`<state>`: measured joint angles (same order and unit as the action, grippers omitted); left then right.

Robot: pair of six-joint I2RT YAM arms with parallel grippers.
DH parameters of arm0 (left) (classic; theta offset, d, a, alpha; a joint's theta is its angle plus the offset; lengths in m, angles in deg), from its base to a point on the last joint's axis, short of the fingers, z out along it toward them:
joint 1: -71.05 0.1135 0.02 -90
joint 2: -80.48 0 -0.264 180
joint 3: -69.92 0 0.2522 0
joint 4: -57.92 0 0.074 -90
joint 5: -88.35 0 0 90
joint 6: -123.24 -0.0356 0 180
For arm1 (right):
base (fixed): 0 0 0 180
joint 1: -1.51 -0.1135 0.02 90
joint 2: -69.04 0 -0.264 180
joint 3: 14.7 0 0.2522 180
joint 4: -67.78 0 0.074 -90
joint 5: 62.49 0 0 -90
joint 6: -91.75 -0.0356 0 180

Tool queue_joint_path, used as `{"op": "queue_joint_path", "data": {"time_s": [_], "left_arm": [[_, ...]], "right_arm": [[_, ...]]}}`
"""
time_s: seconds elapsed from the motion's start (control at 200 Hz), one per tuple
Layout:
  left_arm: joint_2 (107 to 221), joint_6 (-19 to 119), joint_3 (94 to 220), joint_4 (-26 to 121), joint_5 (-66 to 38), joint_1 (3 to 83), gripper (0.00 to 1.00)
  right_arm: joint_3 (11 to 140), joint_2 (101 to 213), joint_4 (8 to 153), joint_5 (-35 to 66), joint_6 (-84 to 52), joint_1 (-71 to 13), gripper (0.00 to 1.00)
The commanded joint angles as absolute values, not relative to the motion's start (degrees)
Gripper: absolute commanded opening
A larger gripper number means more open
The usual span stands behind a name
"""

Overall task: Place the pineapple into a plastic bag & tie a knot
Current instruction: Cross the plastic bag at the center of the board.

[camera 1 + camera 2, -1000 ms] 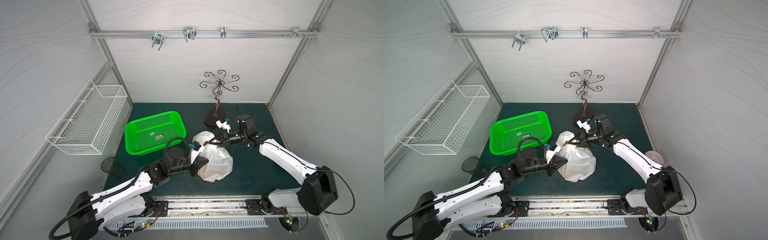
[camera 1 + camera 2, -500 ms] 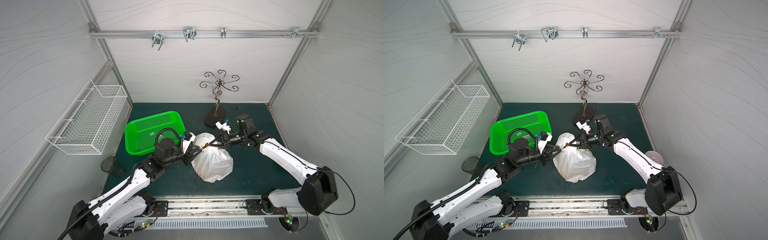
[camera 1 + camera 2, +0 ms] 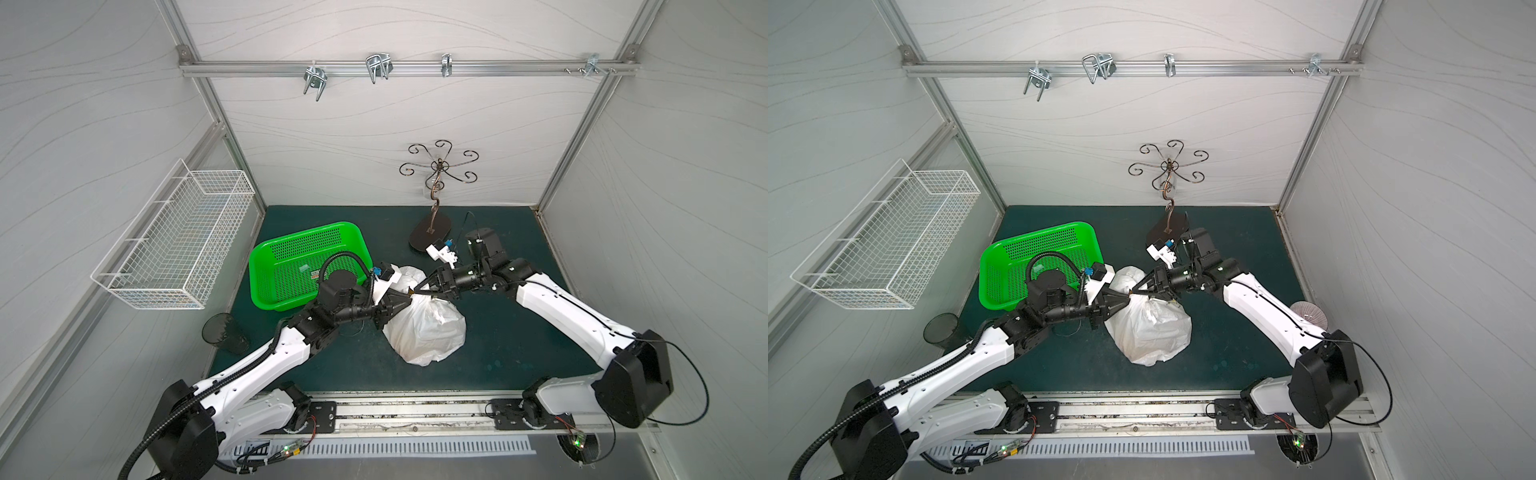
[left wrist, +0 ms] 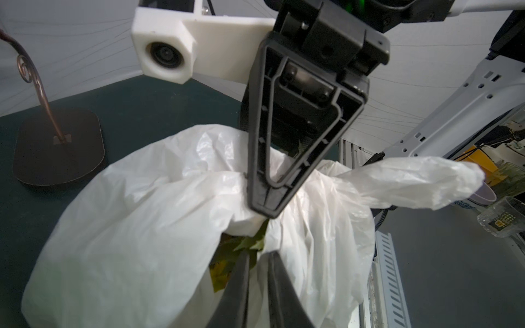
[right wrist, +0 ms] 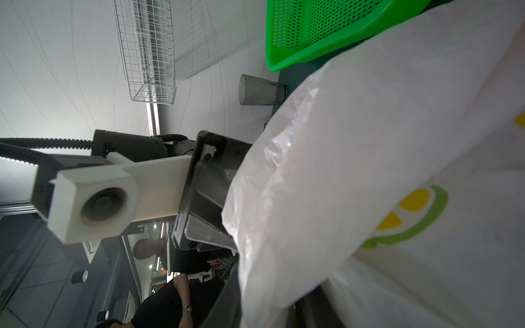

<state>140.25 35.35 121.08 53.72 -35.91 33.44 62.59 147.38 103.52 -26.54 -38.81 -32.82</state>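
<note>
Though the pineapple [image 4: 244,244] is in the plastic bag [image 4: 142,213], its top looks untied; the left pincer [image 4: 258,255], open a crack, looks empty, the right pincer [image 4: 264,210] I cannot tell.

Plastic bag [image 3: 428,328] [image 3: 1150,332]: white, thin, translucent, bulging full, resting mid-way on the dark green mat [image 3: 507,332]. Neck gathered into a bunch; knot not confirmable. One handle loop [image 4: 409,184] sticks out sideways, slack. Lemon-slice print [image 5: 409,215] on one face. Pineapple leaves [image 4: 250,244], green, visible through a gap below the neck.
</note>
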Motion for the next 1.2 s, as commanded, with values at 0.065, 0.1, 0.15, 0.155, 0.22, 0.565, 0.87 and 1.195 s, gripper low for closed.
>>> {"op": "queue_joint_path", "data": {"time_s": [0.065,0.1,0.15,0.155,0.22,0.565,0.87,1.195], "left_arm": [[141.01,33.69,123.58,56.92,-37.14,31.49,0.09],[141.12,33.68,123.66,57.20,-36.63,30.88,0.08],[141.29,33.77,123.67,57.82,-35.84,30.01,0.07],[141.34,33.77,123.67,57.94,-35.75,29.92,0.07],[141.90,33.94,123.75,58.68,-34.77,28.64,0.07],[142.53,35.21,123.23,60.65,-30.64,26.58,0.08],[138.46,34.96,120.83,57.60,-28.38,26.57,0.13],[128.61,35.52,115.26,53.02,-19.73,28.19,0.11]], "right_arm": [[64.08,149.00,105.63,-24.95,-38.66,-34.21,0.36],[64.27,149.33,105.40,-24.88,-38.81,-34.43,0.37],[64.45,149.60,105.02,-24.71,-39.17,-34.99,0.39],[64.45,149.62,104.97,-24.70,-39.28,-35.02,0.39],[64.63,150.13,104.16,-24.76,-39.85,-35.72,0.41],[65.45,151.23,103.74,-25.42,-40.36,-36.91,0.33],[64.33,150.70,100.62,-29.32,-42.10,-35.46,0.01],[64.85,150.12,104.93,-32.58,-38.24,-32.49,0.00]]}}
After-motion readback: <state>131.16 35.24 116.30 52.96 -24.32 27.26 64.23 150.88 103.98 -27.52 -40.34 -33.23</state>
